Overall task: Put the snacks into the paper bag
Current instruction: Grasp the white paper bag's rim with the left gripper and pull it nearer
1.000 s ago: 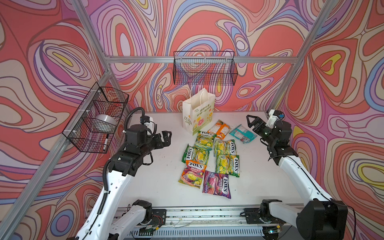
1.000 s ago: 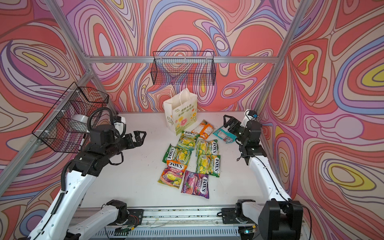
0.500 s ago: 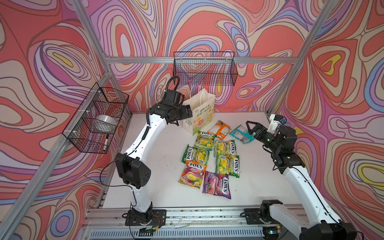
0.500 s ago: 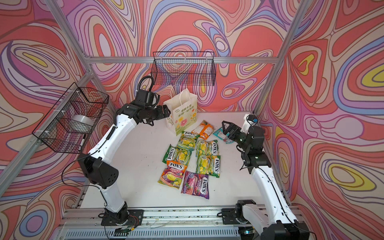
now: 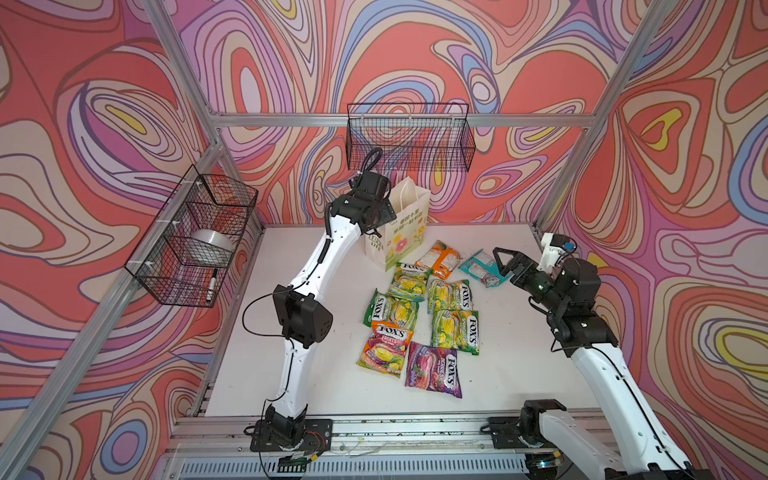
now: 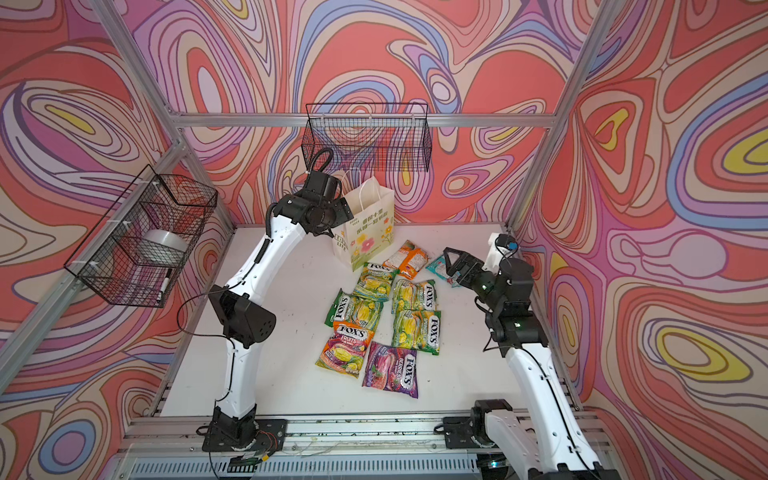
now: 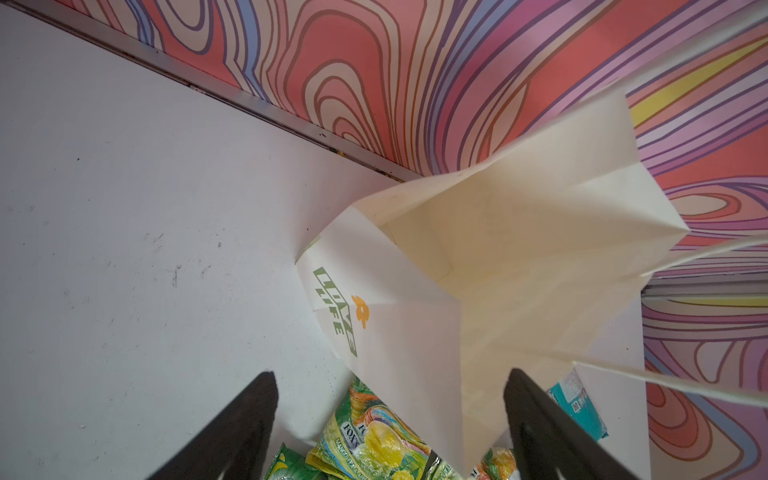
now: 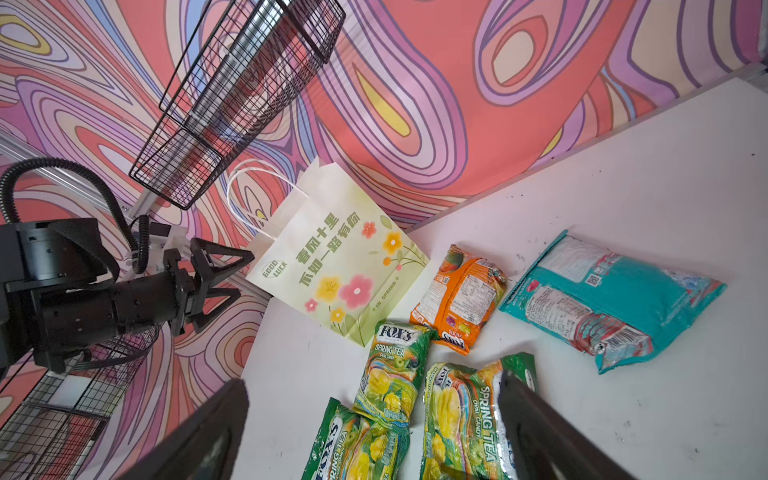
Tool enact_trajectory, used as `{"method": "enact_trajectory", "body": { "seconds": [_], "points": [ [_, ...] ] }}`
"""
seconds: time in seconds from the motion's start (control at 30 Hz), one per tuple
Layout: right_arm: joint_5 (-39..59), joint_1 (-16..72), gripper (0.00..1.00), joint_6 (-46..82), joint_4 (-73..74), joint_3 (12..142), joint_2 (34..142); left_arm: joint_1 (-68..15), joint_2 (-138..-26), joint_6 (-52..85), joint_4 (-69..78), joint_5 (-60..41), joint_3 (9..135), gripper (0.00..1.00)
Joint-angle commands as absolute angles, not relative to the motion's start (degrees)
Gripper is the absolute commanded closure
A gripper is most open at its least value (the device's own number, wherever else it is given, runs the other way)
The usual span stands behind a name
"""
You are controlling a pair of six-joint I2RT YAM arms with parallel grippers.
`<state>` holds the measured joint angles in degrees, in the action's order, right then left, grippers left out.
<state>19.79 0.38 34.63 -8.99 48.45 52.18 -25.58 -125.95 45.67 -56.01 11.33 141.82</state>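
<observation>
The paper bag (image 5: 405,232) (image 6: 370,232) stands upright at the back of the white table, mouth open. My left gripper (image 7: 390,374) is open at its top left corner, and the bag's near wall (image 7: 415,332) runs between the two jaws. In the right wrist view the left gripper (image 8: 245,274) sits just beside the bag (image 8: 340,266). Several snacks lie flat in front: green ones (image 5: 451,295), an orange one (image 5: 440,259), a purple one (image 5: 434,370) and a teal one (image 5: 480,268). My right gripper (image 5: 505,266) (image 8: 374,380) hangs open and empty beside the teal packet.
A black wire basket (image 5: 409,141) hangs on the back wall just above the bag. Another wire basket (image 5: 195,237) on the left wall holds a tape roll (image 5: 212,245) and a marker (image 5: 212,286). The arm bases sit on a metal rail (image 5: 415,424) at the front.
My left arm swung from the table's left side up to the bag's top edge, and its jaws have narrowed a little. The right arm shifted slightly toward the front of the table.
</observation>
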Motion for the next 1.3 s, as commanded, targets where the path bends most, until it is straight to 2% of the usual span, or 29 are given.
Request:
{"method": "enact_trajectory", "body": {
  "seconds": [0.0, 0.2, 0.33, 0.43, 0.57, 0.8, 1.03, 1.27],
  "points": [
    [20.9, 0.7, 0.01, 34.6, -10.0, 47.5, 50.9, -25.9, -128.0, 48.4, -58.1, 17.1, 144.3, 0.19],
    [21.1, 0.7, 0.02, 34.2, -10.9, 48.1, 50.2, -26.3, -130.5, 47.9, -57.6, 18.7, 146.6, 0.32],
    [21.1, 0.7, 0.02, 34.1, -11.1, 48.0, 49.8, -26.2, -131.6, 47.3, -57.2, 18.0, 147.6, 0.35],
    [21.3, 0.7, 0.02, 34.5, -10.7, 47.7, 49.8, -26.4, -132.5, 47.3, -57.7, 18.1, 148.6, 0.41],
    [21.6, 0.7, 0.02, 35.0, -10.3, 47.5, 49.8, -26.5, -132.6, 47.8, -58.5, 19.4, 148.9, 0.57],
    [21.5, 0.7, 0.02, 34.7, -10.6, 47.9, 49.4, -26.5, -133.0, 47.3, -58.6, 20.2, 148.9, 0.75],
    [21.1, 0.7, 0.02, 34.7, -11.2, 47.8, 48.5, -26.5, -131.4, 47.2, -59.8, 20.3, 148.8, 1.0],
    [21.8, 0.7, 0.02, 34.3, -11.5, 48.1, 48.5, -26.5, -126.1, 46.4, -62.7, 23.7, 148.1, 1.0]
  ]
}}
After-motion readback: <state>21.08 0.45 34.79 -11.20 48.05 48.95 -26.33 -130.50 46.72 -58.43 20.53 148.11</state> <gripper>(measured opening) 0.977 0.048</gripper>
